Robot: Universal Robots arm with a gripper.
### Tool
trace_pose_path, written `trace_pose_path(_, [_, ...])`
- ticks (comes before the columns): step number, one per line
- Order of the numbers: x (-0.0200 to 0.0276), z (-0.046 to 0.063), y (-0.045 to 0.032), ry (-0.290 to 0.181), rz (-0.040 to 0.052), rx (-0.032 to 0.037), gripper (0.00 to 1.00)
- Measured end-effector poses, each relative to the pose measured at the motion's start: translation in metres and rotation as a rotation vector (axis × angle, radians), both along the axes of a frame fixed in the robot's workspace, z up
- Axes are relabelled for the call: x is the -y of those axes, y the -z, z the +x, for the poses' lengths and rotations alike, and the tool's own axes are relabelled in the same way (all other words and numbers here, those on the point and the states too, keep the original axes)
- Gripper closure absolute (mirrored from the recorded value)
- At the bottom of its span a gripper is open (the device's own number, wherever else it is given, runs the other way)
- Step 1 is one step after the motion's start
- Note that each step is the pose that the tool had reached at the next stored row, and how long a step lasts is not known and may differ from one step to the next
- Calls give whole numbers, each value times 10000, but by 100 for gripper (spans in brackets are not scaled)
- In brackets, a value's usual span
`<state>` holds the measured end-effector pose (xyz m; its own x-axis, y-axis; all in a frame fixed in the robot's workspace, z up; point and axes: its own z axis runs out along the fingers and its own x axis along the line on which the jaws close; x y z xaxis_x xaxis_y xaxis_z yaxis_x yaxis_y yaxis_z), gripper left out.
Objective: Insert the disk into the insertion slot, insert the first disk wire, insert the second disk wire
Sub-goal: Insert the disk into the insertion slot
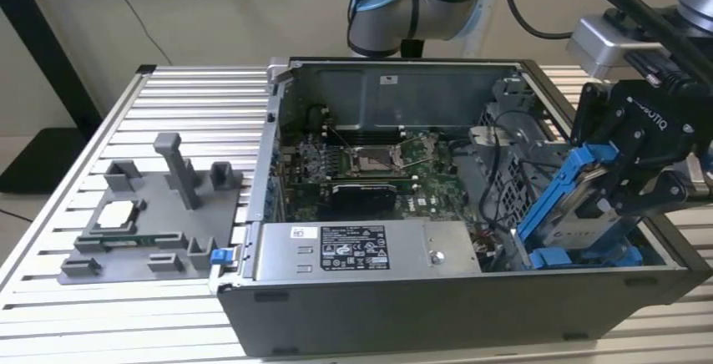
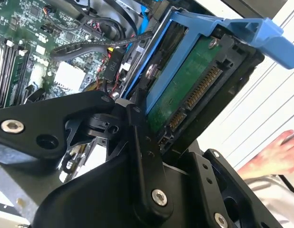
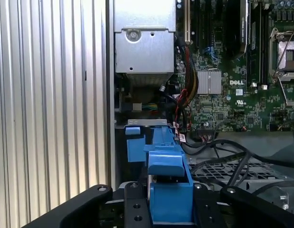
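The disk (image 1: 577, 207), a silver-grey drive in a blue carrier frame, stands tilted at the front corner of the open computer case on the exterior view's right. My gripper (image 1: 622, 199) is shut on it from above. Its lower end is down among the blue rails of the insertion slot (image 1: 555, 257). In the second wrist view the disk's green circuit board (image 2: 185, 90) and its bare connector strip face the camera, with nothing plugged in. The first wrist view shows the blue carrier (image 3: 168, 175) between my black fingers (image 3: 136, 209), above the slot's blue tab (image 3: 135, 142).
A steel power supply (image 1: 368, 249) fills the case's front, with the motherboard (image 1: 368, 164) behind it. Loose black cables (image 3: 223, 154) lie beside the bay. A grey fixture (image 1: 150, 214) with parts sits on the table at the exterior view's left. A person's hand (image 2: 275, 154) is near the case.
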<state>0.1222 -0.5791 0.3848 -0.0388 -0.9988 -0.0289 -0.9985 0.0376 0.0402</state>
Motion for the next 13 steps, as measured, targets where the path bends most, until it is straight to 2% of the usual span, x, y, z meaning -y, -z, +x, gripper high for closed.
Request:
trace_pose_path(2, [0, 0, 1, 0, 1, 0, 100])
trace_pose_path(3, [0, 0, 1, 0, -2, 0, 0])
trace_pose_path(13, [0, 0, 4, 0, 2, 0, 0])
